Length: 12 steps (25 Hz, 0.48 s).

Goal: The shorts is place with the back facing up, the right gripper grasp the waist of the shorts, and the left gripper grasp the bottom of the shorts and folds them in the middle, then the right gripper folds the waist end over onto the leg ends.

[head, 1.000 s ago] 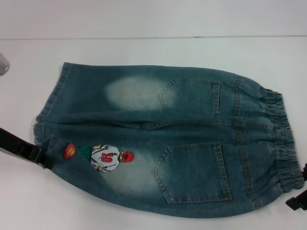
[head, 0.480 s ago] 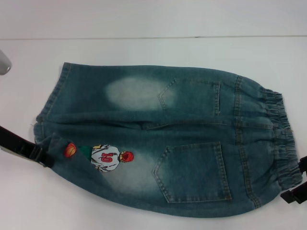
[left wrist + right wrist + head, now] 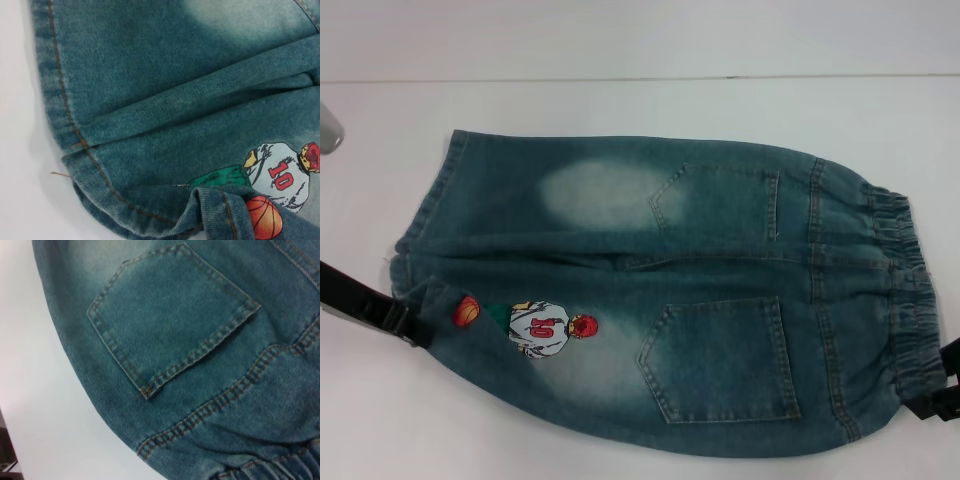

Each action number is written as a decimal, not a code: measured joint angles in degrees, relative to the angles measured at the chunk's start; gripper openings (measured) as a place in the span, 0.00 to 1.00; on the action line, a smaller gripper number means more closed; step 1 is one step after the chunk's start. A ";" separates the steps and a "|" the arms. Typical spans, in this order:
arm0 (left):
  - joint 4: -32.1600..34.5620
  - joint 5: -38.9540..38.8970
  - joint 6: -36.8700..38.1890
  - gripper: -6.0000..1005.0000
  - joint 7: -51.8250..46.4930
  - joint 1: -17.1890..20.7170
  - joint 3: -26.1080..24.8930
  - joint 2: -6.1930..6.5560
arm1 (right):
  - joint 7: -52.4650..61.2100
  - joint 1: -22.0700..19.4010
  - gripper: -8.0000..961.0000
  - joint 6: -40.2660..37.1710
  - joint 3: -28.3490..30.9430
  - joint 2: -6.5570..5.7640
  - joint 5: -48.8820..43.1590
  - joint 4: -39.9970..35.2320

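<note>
The blue-green denim shorts (image 3: 650, 290) lie flat on the white table, back pockets up, leg ends to the left and the ruffled waist end (image 3: 905, 290) to the right. A cartoon player numbered 10 (image 3: 545, 328) is printed on the near leg. My left gripper (image 3: 412, 328) touches the near leg hem, which is bunched up beside the print (image 3: 215, 210). My right gripper (image 3: 932, 400) sits against the near corner of the waistband. The right wrist view shows the near back pocket (image 3: 170, 315) and the gathered waistband (image 3: 280, 462).
The white table (image 3: 620, 100) runs back to a seam line behind the shorts. A silver-grey arm part (image 3: 327, 130) shows at the far left edge. Bare table lies in front of the shorts.
My right gripper has crept up and inward against the waistband's near corner. The left gripper and the shorts have hardly moved.
</note>
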 joint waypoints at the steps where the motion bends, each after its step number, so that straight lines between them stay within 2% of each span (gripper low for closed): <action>1: 0.01 0.00 0.00 0.08 0.00 0.00 0.01 -0.04 | -0.09 -0.10 0.54 -0.06 0.00 0.00 0.01 -0.01; 8: -0.13 -0.24 -0.45 0.08 0.00 0.01 -0.24 -0.06 | -1.18 -0.65 0.19 -0.35 0.71 -0.02 1.10 -0.73; 12: -0.24 -0.41 -0.59 0.08 0.04 0.34 -0.49 -0.01 | -2.75 -1.14 0.14 -0.70 1.17 -0.18 3.01 -0.94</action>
